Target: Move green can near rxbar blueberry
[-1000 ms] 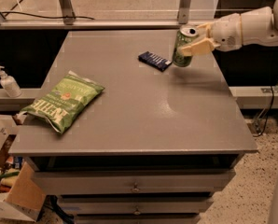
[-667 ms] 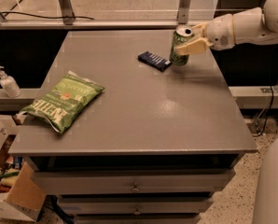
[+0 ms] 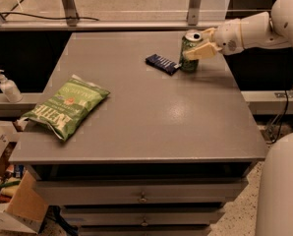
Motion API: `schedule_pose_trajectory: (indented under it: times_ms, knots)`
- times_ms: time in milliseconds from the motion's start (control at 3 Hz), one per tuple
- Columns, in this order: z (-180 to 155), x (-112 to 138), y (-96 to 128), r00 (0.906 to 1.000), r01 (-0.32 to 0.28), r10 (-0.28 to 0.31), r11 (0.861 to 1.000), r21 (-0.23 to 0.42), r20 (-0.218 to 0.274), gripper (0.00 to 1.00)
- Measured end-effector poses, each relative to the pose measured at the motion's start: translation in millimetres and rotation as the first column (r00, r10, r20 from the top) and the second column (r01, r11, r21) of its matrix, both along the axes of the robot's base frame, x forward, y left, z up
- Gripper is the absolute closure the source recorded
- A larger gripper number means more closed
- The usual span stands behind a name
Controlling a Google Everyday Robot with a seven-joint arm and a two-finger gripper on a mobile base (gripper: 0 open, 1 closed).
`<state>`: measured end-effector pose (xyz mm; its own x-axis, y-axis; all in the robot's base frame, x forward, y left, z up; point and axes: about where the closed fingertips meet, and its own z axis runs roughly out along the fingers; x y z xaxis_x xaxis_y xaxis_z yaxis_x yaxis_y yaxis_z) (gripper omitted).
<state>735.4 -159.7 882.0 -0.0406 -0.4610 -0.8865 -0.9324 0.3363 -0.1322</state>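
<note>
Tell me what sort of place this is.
Probably a robot test lab or workshop: a grey table with drawers, cardboard boxes beside it on the floor, a pump bottle on a ledge, and the claw gripping a green can at the table's far right.

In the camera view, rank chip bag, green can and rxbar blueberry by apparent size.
Largest: chip bag, though nearest the camera.
Then green can, in the gripper far right, and rxbar blueberry: too alike to rank.

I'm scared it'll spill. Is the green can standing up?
Upright: the green can stands on the table, silver top up, with the gripper clasped around it.
</note>
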Motion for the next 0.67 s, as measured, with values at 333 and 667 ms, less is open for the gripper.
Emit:
schedule_pose_trajectory:
  times_ms: [333,667]
  knots:
    - [-7.1,2.8,-5.2,0.9999,0.012,-0.012,1.000,-0.002,-0.013,1.00]
    - [-9.8,2.8,-8.7,0.9995,0.019,-0.019,1.000,-0.004,-0.024,0.82]
